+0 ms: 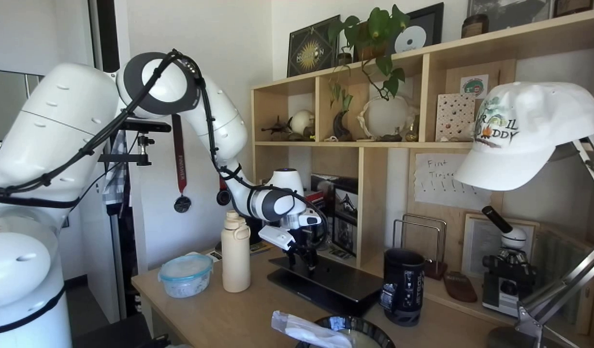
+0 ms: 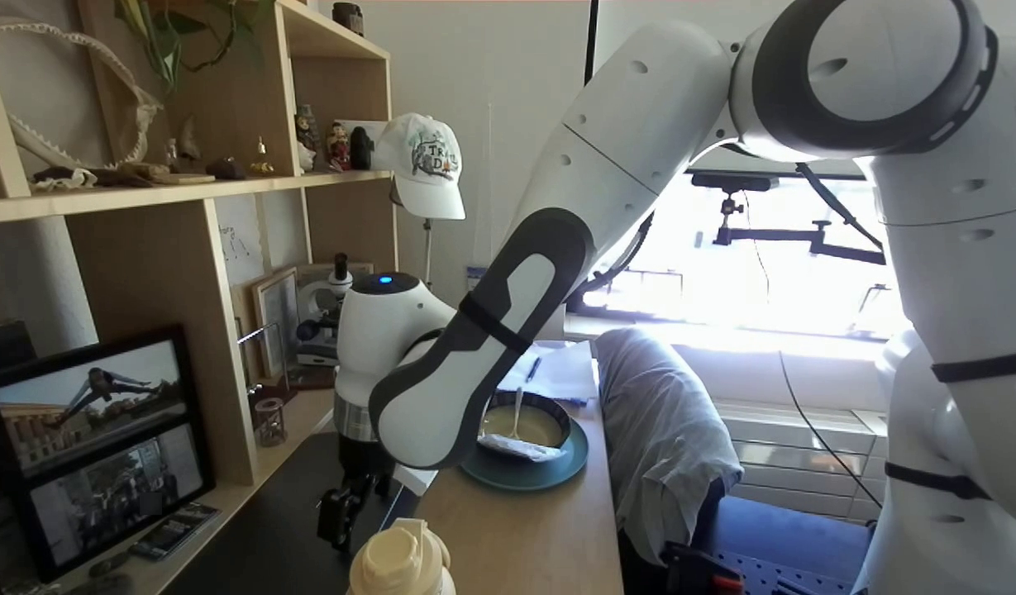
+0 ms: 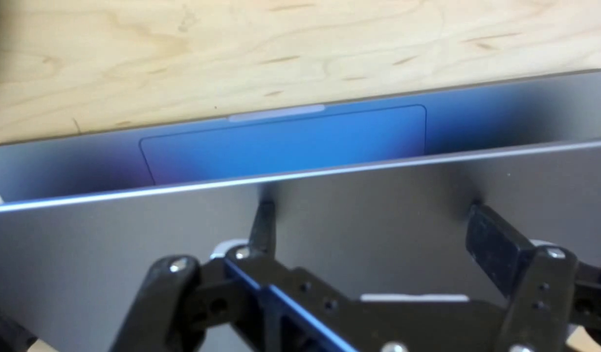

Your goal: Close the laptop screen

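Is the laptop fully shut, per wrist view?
No, the wrist view shows part of the trackpad past the edge of the raised laptop screen.

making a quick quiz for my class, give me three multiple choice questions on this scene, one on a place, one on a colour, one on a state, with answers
1. In an exterior view, where does the cream bottle stand relative to the lidded container?
A. left of it in the picture
B. right of it in the picture
C. on top of it

2. What colour is the plate under the bowl?
A. blue-green
B. red
C. white

3. How does the laptop screen stand to its base?
A. shut flat on it
B. straight upright
C. folded low over it, not shut

Answers:
1. B, the bottle appears just to the container's right.
2. A, its blue-green rim shows below the bowl.
3. C, a gap shows between screen and base.
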`<control>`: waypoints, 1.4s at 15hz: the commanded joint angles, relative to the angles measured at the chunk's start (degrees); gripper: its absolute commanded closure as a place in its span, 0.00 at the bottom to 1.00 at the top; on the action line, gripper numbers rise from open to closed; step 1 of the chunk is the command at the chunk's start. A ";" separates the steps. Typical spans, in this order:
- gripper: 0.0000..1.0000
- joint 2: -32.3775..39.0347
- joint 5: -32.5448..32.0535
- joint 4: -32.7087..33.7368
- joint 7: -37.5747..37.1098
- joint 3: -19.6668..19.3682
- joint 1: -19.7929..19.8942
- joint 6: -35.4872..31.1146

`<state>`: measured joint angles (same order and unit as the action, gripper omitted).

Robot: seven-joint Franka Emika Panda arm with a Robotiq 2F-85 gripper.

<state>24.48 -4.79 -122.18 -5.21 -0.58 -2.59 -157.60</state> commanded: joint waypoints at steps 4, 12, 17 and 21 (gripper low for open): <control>0.00 0.26 -0.62 -4.08 -3.44 -2.07 -3.20 -4.01; 0.00 3.51 -1.24 -3.87 -6.46 -5.04 -6.40 -6.75; 0.00 4.19 -1.79 -2.92 -8.87 -7.63 -8.65 -7.46; 0.00 1.76 -0.63 -2.46 -7.38 -6.76 -7.32 -5.87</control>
<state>28.23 -5.75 -124.89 -11.84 -7.32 -10.17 -163.85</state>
